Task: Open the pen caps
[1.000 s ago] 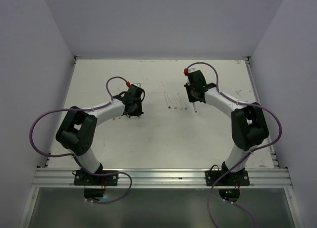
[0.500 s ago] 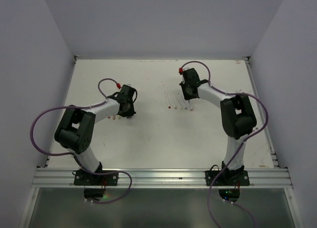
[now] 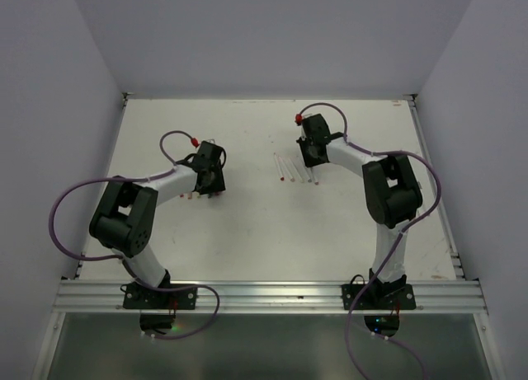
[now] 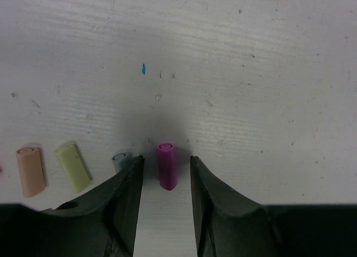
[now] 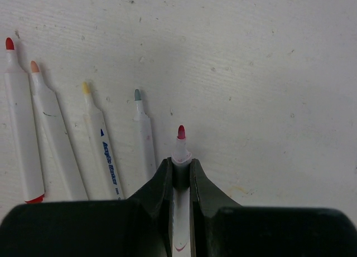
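My left gripper (image 4: 165, 159) is open and low over the table, left of centre (image 3: 210, 180) in the top view. A purple pen cap (image 4: 167, 166) lies loose on the table between its jaws, touching neither. To the left of that cap lie a grey cap (image 4: 121, 158), a yellow-green cap (image 4: 72, 166) and a peach cap (image 4: 30, 170). My right gripper (image 5: 180, 165) is shut on a white pen (image 5: 181, 145) whose bare red tip points away. It holds this pen at the right end of a row of several uncapped pens (image 5: 103, 151), which lie right of centre (image 3: 289, 167).
The white table (image 3: 247, 232) is walled on three sides by pale panels. Purple cables loop from both arms. The metal rail (image 3: 264, 296) with the arm bases runs along the near edge.
My left gripper has opened and the purple cap now lies free between its jaws. My right arm has carried its pen left and down, into line with the row of pens.
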Motion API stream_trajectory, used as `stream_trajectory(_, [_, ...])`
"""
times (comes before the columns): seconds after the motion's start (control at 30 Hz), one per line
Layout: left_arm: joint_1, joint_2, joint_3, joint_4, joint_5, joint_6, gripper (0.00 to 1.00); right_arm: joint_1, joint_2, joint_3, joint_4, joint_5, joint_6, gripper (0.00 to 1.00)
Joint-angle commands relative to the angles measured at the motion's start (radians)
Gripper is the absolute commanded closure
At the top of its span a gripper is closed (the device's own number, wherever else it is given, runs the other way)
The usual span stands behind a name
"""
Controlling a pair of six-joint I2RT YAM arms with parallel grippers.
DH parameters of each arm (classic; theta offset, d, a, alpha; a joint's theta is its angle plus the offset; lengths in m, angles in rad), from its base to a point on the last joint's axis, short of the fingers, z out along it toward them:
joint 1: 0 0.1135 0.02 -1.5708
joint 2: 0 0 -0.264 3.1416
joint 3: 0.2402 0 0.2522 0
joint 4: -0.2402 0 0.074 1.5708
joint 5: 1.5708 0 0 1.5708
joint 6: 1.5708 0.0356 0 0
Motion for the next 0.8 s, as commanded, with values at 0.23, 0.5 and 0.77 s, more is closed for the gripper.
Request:
stream_trajectory(0.23, [0.011,-0.061,0.009,-0.014,-0.004,0.009,0.53,0.0,0.028,0.055,0.014,-0.051,-0.003,0.79])
stream_trajectory(0.5, [0.011,-0.145,0.064,-0.044,0.036,0.006,0.45,0.002,-0.013,0.029,0.013,-0.037,0.005,0.59])
stream_trajectory(0.77, [0.005,-0.272,0.093,-0.061,0.115,0.012,0.41,-0.011,-0.203,-0.044,-0.002,0.017,0.033,0.49])
